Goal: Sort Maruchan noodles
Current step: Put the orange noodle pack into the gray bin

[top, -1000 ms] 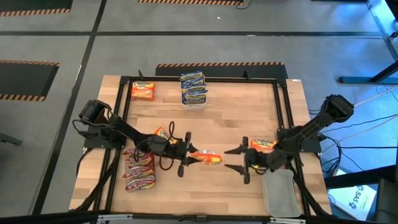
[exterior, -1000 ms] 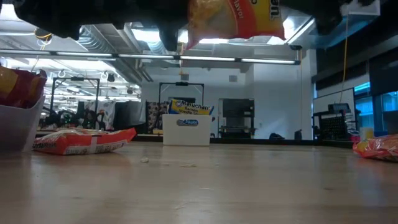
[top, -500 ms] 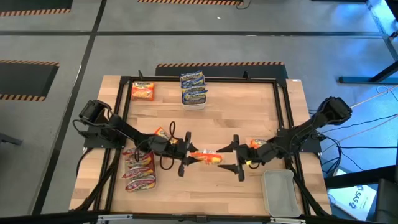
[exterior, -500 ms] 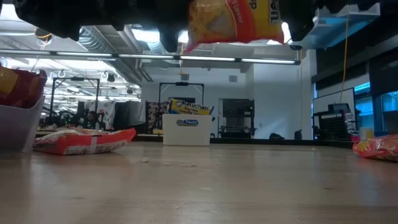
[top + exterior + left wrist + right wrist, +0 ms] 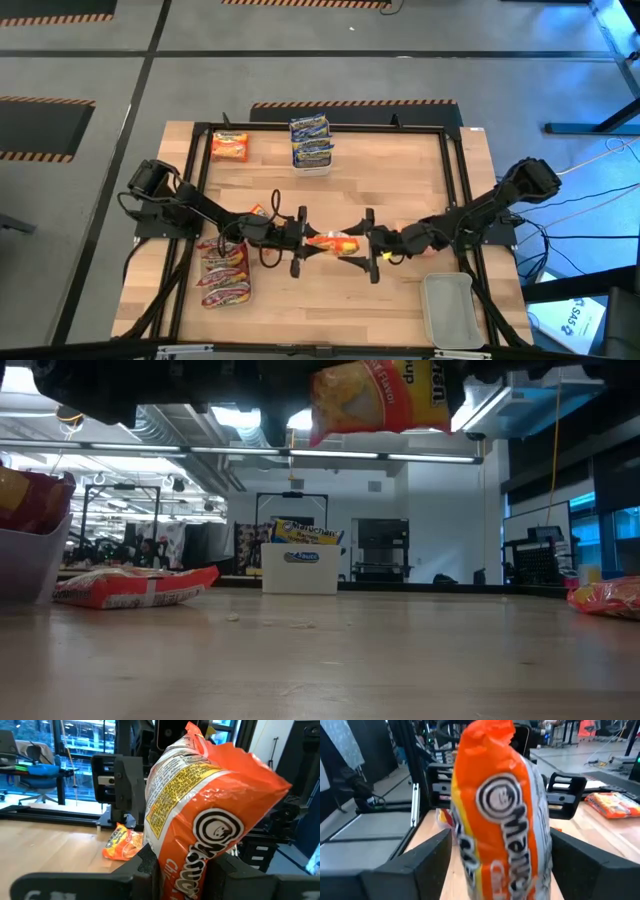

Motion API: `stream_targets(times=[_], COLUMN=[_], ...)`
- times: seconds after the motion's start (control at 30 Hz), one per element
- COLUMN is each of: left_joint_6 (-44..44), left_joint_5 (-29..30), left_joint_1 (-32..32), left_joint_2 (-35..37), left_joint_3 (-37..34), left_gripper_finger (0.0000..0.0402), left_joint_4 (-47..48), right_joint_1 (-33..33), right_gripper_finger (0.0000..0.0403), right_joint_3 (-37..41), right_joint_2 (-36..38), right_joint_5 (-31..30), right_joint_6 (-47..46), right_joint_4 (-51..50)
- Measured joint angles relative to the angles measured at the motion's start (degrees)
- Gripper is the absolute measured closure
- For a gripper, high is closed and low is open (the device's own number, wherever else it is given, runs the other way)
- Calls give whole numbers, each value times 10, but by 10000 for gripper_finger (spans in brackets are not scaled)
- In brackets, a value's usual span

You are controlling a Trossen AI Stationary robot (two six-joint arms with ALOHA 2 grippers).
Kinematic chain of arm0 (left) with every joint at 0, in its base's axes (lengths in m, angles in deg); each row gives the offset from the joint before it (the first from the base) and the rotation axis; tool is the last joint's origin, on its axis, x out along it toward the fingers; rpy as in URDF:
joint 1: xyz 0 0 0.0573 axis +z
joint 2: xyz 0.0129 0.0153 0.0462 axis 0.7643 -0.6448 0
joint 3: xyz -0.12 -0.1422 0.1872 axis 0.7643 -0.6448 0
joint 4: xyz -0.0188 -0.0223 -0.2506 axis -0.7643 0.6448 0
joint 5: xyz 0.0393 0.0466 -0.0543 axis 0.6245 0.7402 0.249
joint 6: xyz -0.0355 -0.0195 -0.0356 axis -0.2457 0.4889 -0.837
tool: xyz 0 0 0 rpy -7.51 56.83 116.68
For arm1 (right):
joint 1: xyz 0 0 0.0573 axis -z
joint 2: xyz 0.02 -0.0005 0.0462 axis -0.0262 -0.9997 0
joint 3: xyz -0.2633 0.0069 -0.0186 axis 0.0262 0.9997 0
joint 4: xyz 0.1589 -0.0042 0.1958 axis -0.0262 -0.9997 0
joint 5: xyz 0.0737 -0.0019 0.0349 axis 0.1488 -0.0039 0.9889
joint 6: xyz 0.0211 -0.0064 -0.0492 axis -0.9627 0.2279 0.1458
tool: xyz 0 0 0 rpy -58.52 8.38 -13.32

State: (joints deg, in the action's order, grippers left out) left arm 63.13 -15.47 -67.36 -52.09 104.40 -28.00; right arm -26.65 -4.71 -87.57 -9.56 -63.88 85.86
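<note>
An orange Maruchan noodle packet point(image 5: 333, 241) hangs in the air over the table's middle, with my left gripper point(image 5: 303, 243) shut on its left end. My right gripper point(image 5: 369, 245) is open. Its fingers point(image 5: 420, 862) stand on either side of the packet's right end point(image 5: 500, 810), and no touch shows. The low view shows the packet point(image 5: 380, 395) high above the tabletop. Another orange packet point(image 5: 122, 842) lies flat on the table under my right arm. My left gripper pinches the packet's left end point(image 5: 185, 865) between its two fingers point(image 5: 145, 865). The fingers come in level from the table's left. The packet sticks out toward the right, standing on edge, lifted clear of the table.
A white tub point(image 5: 311, 143) with blue packets stands at the far edge, and an orange packet point(image 5: 230, 147) lies to its left. Red packets point(image 5: 222, 272) are piled at the near left. A clear tub point(image 5: 448, 308) sits at the near right.
My right gripper has moved toward the table's left, up to the held packet, and has opened wider. Its fingers now flank the packet's right end. My left gripper has kept the packet still in the air.
</note>
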Motion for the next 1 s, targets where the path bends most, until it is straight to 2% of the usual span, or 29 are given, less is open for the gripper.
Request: stream_targets(times=[0.13,0.33,0.43,0.6,0.7,0.9,1.0], left_joint_6=[0,-3,-11,-13,-15,-31,-60], left_joint_5=[2,10,19,21,28,47,64], left_joint_1=[-1,-1,-2,-5,-13,-42,-58], left_joint_2=[0,-1,-1,0,18,82,94], left_joint_3=[0,0,0,0,1,1,1], left_gripper_finger=[316,314,304,264,239,231,231], left_joint_4=[-3,-2,0,4,52,265,322], right_joint_1=[12,13,13,12,11,-7,-28], right_gripper_finger=[159,248,277,284,283,291,289], right_joint_3=[-18,-19,-19,-19,-19,-21,-58], right_joint_2=[0,0,0,1,15,90,130], right_joint_5=[35,33,32,35,40,39,34], right_joint_6=[-2,0,-13,-9,-6,-50,-92], right_joint_4=[-32,-48,-56,-62,-98,-231,-376])
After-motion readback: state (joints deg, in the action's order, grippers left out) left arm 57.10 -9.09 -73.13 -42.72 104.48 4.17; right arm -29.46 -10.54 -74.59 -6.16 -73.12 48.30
